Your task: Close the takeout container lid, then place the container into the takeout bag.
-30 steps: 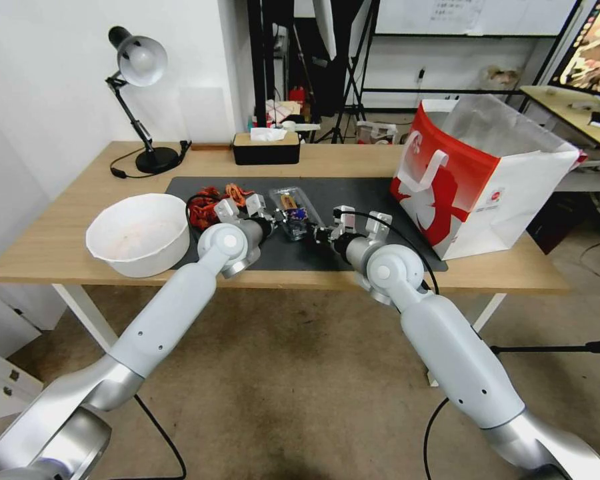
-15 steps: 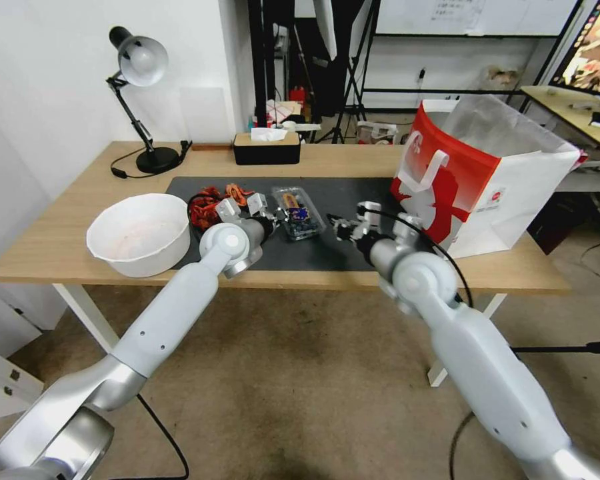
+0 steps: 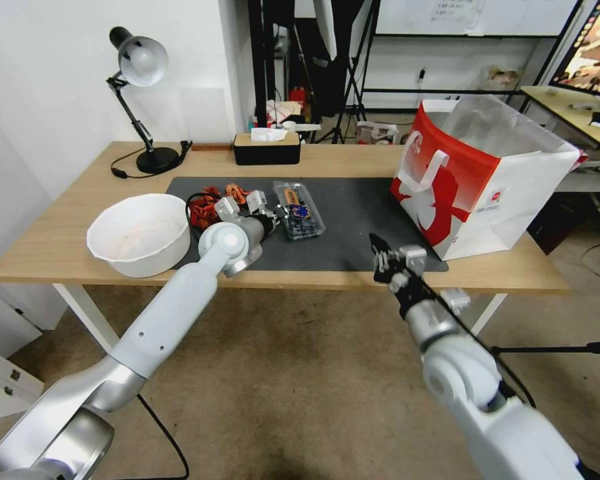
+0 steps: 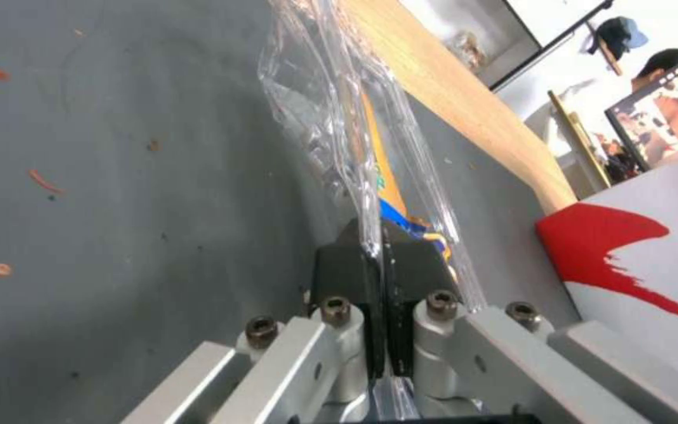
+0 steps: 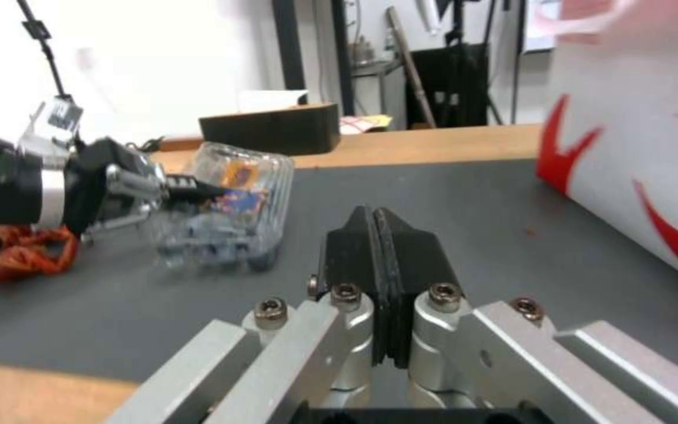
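Even, bright indoor light falls from above with soft shadows, the head view bows outward at its edges, the right wrist view is motion-blurred, and the clear plastic in the left wrist view glares white.

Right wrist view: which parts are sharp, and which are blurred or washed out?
Right wrist view: the shut right claw is sharp; the takeout container and the left claw gripping it look soft; the takeout bag smears at its top; the wall behind is washed out. Left wrist view: glare streaks the clear lid.
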